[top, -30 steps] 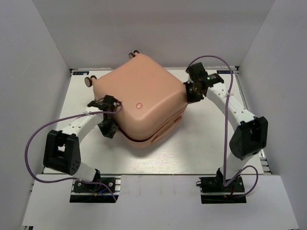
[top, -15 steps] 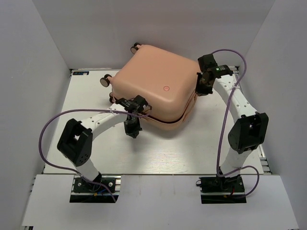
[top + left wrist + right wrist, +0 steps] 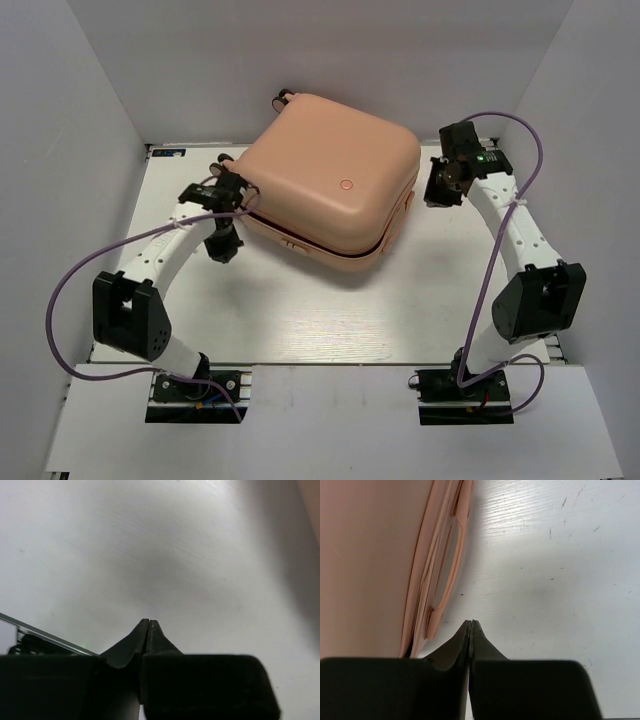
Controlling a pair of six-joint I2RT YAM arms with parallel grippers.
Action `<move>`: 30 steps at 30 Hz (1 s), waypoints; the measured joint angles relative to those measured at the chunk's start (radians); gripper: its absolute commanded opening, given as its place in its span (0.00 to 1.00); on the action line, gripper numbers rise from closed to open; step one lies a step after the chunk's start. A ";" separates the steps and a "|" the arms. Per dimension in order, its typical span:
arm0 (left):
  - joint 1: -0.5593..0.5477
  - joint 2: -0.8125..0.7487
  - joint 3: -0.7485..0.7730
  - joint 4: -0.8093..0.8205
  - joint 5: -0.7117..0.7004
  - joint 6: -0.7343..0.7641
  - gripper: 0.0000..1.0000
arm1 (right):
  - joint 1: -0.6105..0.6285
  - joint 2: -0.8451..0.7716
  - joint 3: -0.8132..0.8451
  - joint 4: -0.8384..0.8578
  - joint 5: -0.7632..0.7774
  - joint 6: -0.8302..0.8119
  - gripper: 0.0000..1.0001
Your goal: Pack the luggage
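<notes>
Luggage [image 3: 330, 185] is lying lid down but unzipped on the white table [image 3: 300, 320], toward the back and turned at an angle, with its wheels [image 3: 283, 98] pointing to the far left. We're seeing the left gripper [image 3: 148, 628] hovering just beside its left edge, fingers pinched together on nothing. The right gripper [image 3: 471, 628] is hanging over bare table just beside the side handle [image 3: 444, 570], also pinched tight and empty.

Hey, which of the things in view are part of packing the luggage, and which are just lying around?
For the job:
luggage, lid down
left pincer, shut
right pincer, shut

Just there:
table
white walls
</notes>
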 measured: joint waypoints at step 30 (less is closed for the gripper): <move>0.486 0.626 0.528 0.435 0.391 0.288 0.08 | -0.093 -0.126 -0.373 0.331 -0.239 -0.026 0.27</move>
